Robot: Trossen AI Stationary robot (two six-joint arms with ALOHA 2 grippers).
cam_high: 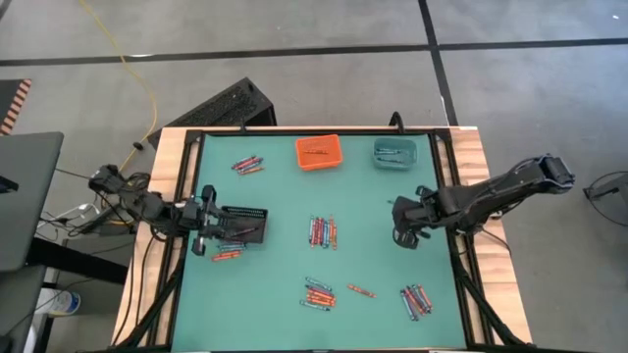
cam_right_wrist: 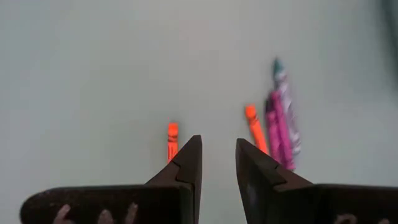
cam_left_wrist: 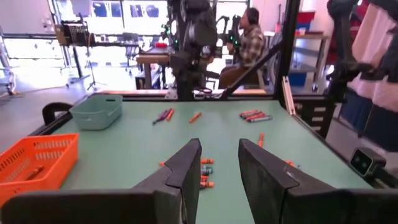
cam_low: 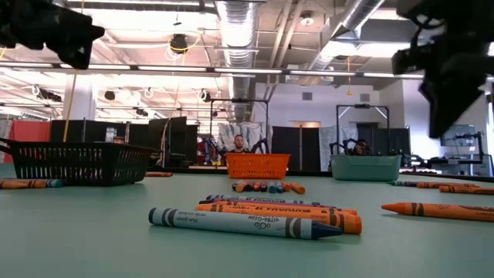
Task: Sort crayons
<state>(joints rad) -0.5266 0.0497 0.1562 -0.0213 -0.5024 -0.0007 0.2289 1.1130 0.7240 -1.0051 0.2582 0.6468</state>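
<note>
Crayons (cam_high: 228, 255) lie in loose groups on the green mat: at the middle (cam_high: 323, 231), near the front edge (cam_high: 319, 292), at the front right (cam_high: 416, 299), at the far left (cam_high: 247, 164) and beside the black bin. My left gripper (cam_high: 203, 235) hovers open at the table's left by the black bin (cam_high: 242, 224), pointing level across the mat (cam_left_wrist: 217, 162). My right gripper (cam_high: 406, 235) hangs open above the mat's right side, pointing steeply down (cam_right_wrist: 217, 155). An orange crayon (cam_right_wrist: 172, 140) and a purple-pink bunch (cam_right_wrist: 280, 127) lie beyond its fingertips. Nothing is between either pair of fingers.
An orange bin (cam_high: 319, 152) and a teal bin (cam_high: 394, 151) stand at the mat's far edge, each with a few crayons inside. One orange crayon (cam_high: 361, 290) lies alone at the front. Black rails frame the mat. People sit in the room beyond the table.
</note>
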